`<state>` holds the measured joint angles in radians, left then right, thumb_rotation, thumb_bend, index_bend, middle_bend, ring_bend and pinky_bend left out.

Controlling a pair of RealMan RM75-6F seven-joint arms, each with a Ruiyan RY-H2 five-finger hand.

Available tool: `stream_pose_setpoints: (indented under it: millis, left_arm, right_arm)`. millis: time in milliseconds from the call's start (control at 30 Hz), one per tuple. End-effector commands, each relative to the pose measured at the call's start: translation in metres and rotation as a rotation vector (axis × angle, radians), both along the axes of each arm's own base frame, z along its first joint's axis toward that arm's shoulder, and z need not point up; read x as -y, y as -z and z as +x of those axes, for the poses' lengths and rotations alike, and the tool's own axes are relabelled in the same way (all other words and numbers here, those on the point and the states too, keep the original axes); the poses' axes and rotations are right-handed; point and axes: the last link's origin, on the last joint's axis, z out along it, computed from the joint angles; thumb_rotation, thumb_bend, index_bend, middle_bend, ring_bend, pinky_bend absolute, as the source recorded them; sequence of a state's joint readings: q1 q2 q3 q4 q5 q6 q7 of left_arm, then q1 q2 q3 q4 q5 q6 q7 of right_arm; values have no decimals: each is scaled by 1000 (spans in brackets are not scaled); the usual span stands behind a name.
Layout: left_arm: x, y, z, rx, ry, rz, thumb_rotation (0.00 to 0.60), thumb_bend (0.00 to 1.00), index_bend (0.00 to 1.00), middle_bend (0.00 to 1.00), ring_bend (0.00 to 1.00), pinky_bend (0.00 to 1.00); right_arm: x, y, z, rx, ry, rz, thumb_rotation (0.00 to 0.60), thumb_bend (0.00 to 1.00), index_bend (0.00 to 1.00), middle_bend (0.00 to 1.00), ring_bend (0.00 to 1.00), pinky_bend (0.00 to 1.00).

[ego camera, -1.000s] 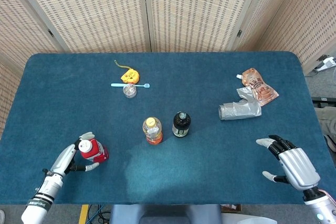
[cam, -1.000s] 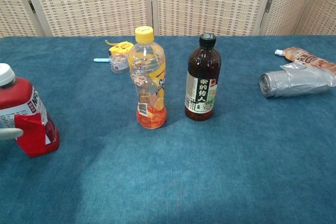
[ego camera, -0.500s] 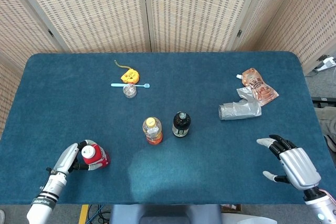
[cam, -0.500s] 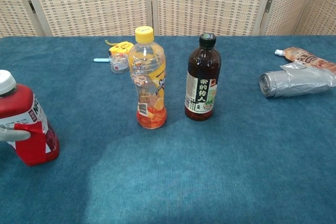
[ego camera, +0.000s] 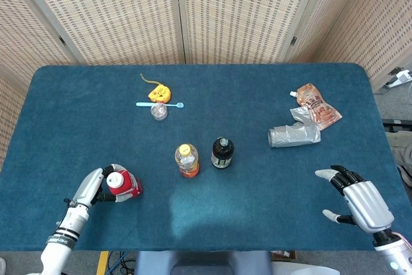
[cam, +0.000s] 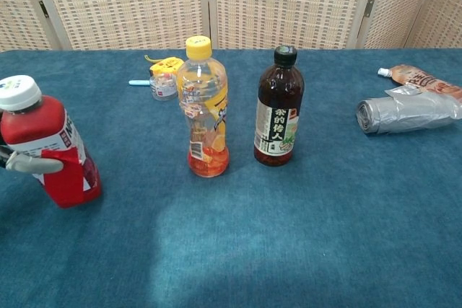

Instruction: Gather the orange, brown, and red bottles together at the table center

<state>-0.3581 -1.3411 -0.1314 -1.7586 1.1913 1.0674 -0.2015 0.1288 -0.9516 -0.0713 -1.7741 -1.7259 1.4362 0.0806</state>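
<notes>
Nearest us, our left robot hand point(ego camera: 95, 188) grips the red bottle point(cam: 50, 151) at the tabletop's point(ego camera: 257, 94) front left, our right robot hand point(ego camera: 356, 198) hovers spread and empty, and farther in, the orange bottle point(cam: 203, 110) and brown bottle point(cam: 279, 107) stand side by side mid-table.

Chinese chars "茶的传人" on brown bottle point(cam: 279, 106) label.
</notes>
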Motion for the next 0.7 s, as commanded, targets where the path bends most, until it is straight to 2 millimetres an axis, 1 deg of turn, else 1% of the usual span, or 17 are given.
stream_pose_setpoints:
  millis: [33,700]
  left_arm:
    - [-6,1,7,-2,15,-2,600,19,453,385,395,394]
    - [-39,19,33,-67,41,-32,600,19,443,385,395,394]
  right_arm:
    - [0,0,0,0,0,0,600,0,254,285,164,317]
    - [0,1,-1,-3,5,5,600,0,255,285,164,317]
